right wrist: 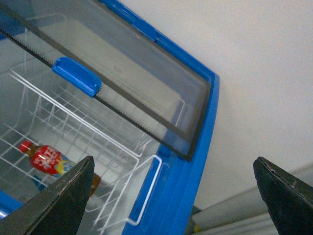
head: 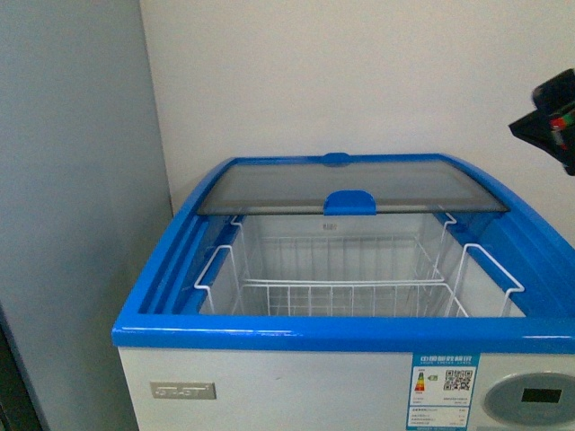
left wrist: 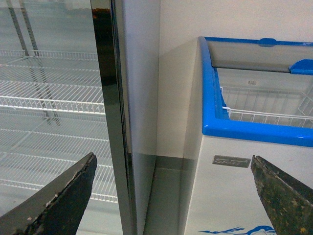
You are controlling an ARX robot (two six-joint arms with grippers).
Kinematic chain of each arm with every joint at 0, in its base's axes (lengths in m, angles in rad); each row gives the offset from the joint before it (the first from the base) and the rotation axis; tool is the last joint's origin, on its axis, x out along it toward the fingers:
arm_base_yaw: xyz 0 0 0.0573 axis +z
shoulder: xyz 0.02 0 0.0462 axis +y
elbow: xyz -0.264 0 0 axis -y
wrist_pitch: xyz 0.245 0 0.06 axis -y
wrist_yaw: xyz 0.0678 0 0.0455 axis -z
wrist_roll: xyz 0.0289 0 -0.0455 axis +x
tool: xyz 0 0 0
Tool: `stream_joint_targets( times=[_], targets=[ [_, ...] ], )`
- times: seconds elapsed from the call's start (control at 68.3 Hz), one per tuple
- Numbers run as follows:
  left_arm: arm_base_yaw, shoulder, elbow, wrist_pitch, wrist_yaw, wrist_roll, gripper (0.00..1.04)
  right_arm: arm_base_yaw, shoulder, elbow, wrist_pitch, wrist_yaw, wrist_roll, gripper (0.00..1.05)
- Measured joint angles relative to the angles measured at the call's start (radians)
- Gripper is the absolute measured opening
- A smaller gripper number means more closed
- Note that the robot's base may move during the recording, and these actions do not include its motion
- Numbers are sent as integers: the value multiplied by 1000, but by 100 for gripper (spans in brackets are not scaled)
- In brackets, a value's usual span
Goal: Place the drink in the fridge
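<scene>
The fridge point(head: 314, 334) is a white chest with a blue rim, and its glass lid point(head: 359, 184) is slid toward the back, leaving the front half open. The drink point(right wrist: 46, 159), a bottle with a red cap and red label, lies on its side in a white wire basket point(right wrist: 112, 161) inside the fridge point(right wrist: 195, 156). The front view does not show it. My right gripper point(right wrist: 171, 196) hangs open and empty above the fridge's right rim; part of that arm point(head: 548, 121) shows at the right edge. My left gripper point(left wrist: 173, 196) is open and empty, low before the fridge's point(left wrist: 254, 131) left front corner.
A tall grey glass-door cooler point(left wrist: 49, 98) with wire shelves stands directly left of the fridge, its side point(head: 72, 224) close to the blue rim. A pale wall point(head: 359, 72) runs behind. The lid's blue handle point(head: 349, 202) sits mid-span over the wire baskets point(head: 341, 287).
</scene>
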Motion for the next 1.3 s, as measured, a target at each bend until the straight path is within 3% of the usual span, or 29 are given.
stream_joint_targets(
  times=[0.234, 0.337, 0.439, 0.527, 0.615, 0.673, 0.791, 0.908, 0.995, 1.303],
  targets=[
    [0, 0, 0, 0, 0, 0, 97, 69, -437, -251, -146, 126, 196, 96],
    [0, 0, 0, 0, 0, 0, 97, 87, -647, -384, -121, 154, 325, 80],
    [0, 0, 0, 0, 0, 0, 97, 141, -893, -517, -257, 224, 393, 61],
    [0, 0, 0, 0, 0, 0, 97, 153, -1036, -574, -289, 208, 407, 47],
    [0, 0, 0, 0, 0, 0, 97, 121, -1094, -621, -275, 180, 419, 31],
    [0, 0, 0, 0, 0, 0, 97, 44, -1112, -661, -270, 64, 421, 21],
    [0, 0, 0, 0, -1, 0, 97, -27, -1144, -718, -254, 37, 422, 2],
    [0, 0, 0, 0, 0, 0, 97, -29, -1173, -759, -237, 30, 426, 3],
    [0, 0, 0, 0, 0, 3, 75, -31, -1198, -795, -225, 30, 426, 3],
    [0, 0, 0, 0, 0, 3, 24, -32, -1241, -853, -211, 30, 426, 3]
  ],
)
